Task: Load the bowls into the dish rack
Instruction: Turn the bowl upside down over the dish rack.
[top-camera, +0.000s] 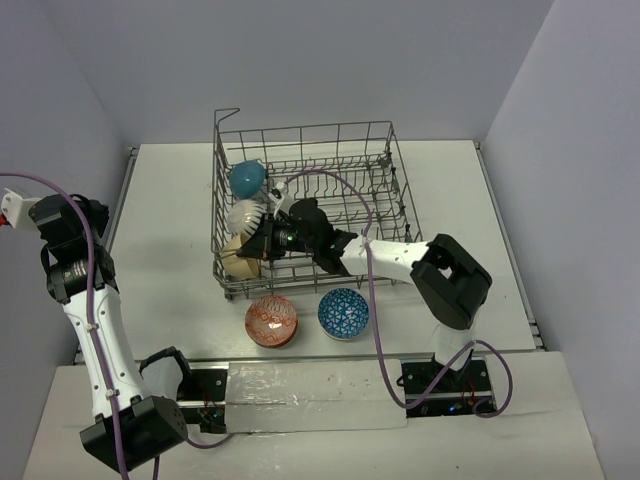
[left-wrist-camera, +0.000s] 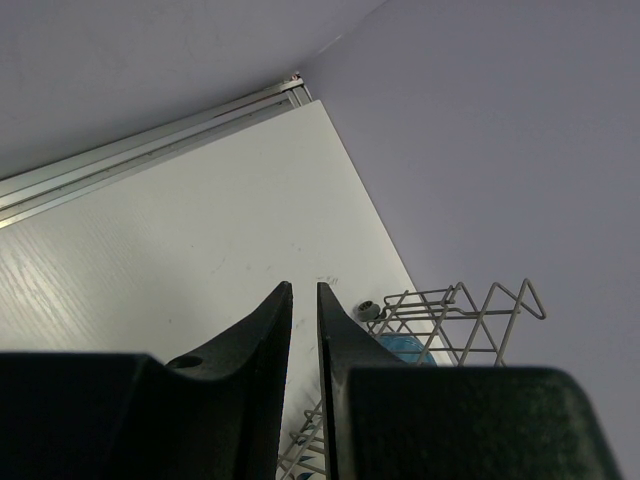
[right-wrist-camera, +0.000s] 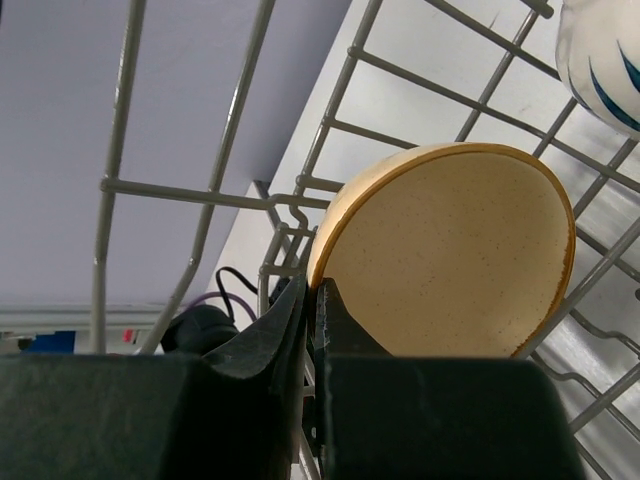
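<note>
The dish rack (top-camera: 345, 205) stands mid-table with three bowls on edge along its left side: a teal one (top-camera: 247, 178), a white ribbed one (top-camera: 245, 213) and a tan one (top-camera: 236, 258). My right gripper (right-wrist-camera: 312, 285) reaches into the rack and is shut on the tan bowl's (right-wrist-camera: 450, 250) rim. A red patterned bowl (top-camera: 271, 320) and a blue patterned bowl (top-camera: 343, 313) sit on the table in front of the rack. My left gripper (left-wrist-camera: 303, 287) hangs over the table's far left, its fingers a narrow gap apart with nothing between them.
The rack's wires (right-wrist-camera: 165, 187) close in around the right gripper, and the white bowl (right-wrist-camera: 600, 50) stands just beyond the tan one. The rack's raised corner handle (left-wrist-camera: 500, 300) and the teal bowl (left-wrist-camera: 405, 345) show to the right of the left fingers. Walls enclose the table.
</note>
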